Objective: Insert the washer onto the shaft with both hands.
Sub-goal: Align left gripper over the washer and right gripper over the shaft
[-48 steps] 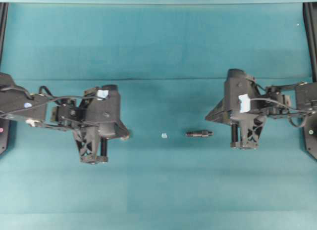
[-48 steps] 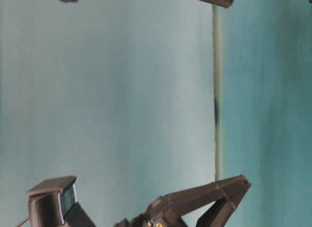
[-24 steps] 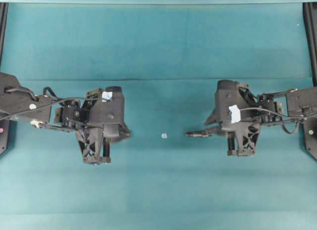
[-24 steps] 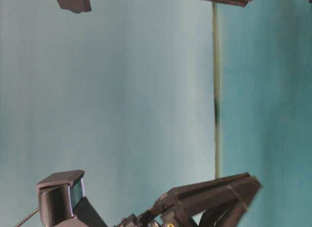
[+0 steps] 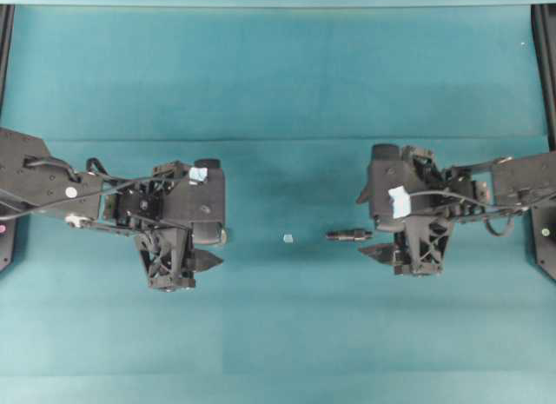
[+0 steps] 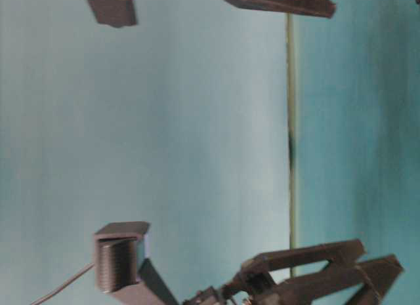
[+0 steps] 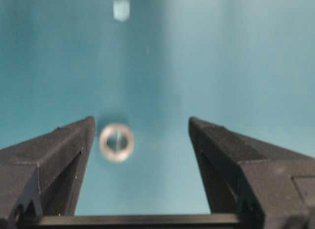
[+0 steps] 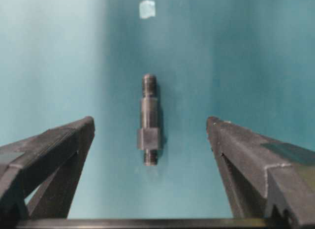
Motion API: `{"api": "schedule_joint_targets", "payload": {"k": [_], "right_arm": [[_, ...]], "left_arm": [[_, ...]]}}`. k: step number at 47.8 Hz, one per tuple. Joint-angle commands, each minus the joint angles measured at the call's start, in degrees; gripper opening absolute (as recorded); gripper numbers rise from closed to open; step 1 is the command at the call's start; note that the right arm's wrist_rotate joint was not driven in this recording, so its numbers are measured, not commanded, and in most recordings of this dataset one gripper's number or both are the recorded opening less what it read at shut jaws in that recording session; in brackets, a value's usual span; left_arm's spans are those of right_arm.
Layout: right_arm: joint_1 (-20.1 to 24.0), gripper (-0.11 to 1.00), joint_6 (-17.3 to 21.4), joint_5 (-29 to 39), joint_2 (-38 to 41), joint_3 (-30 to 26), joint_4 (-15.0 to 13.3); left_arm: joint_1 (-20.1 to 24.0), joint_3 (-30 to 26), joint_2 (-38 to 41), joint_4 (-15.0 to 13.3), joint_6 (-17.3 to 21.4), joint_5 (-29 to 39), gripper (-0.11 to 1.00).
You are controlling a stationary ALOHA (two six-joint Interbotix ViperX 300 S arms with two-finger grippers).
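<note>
Left gripper [image 7: 140, 128] spread wide, holding nothing, washer [image 7: 116, 142] flat on teal table [image 5: 278, 82] just inside its left finger, right gripper [image 8: 150, 125] also spread and empty, shaft [image 8: 149, 119] lying between its fingers, untouched, tape bit [image 5: 287, 238] between the arms

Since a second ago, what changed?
Both grippers opened: left gripper fingers now straddle the washer, right gripper fingers straddle the shaft. Both arms edged inward. Nothing grasped. Shaft and tape bit stayed put.
</note>
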Motion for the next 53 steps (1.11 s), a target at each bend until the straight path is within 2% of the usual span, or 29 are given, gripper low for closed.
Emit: {"api": "schedule_joint_targets", "payload": {"k": [1,14,37,53], "right_arm": [[0.0,0.86,0.0,0.0,0.8,-1.1,0.1],[0.1,0.86,0.0,3.4,4.3,-3.2,0.1],[0.1,0.85,0.0,3.7,8.7,-4.0,0.1],[0.1,0.85,0.0,3.1,9.8,-3.8,0.1]], "left_arm": [[0.7,-1.0,0.4,0.1,0.0,1.7,0.80],[1.0,-2.6,2.7,0.3,0.2,3.7,0.80],[1.0,-3.5,7.8,0.4,0.6,3.6,0.80],[1.5,-3.6,8.4,0.4,0.9,2.0,0.80]]}}
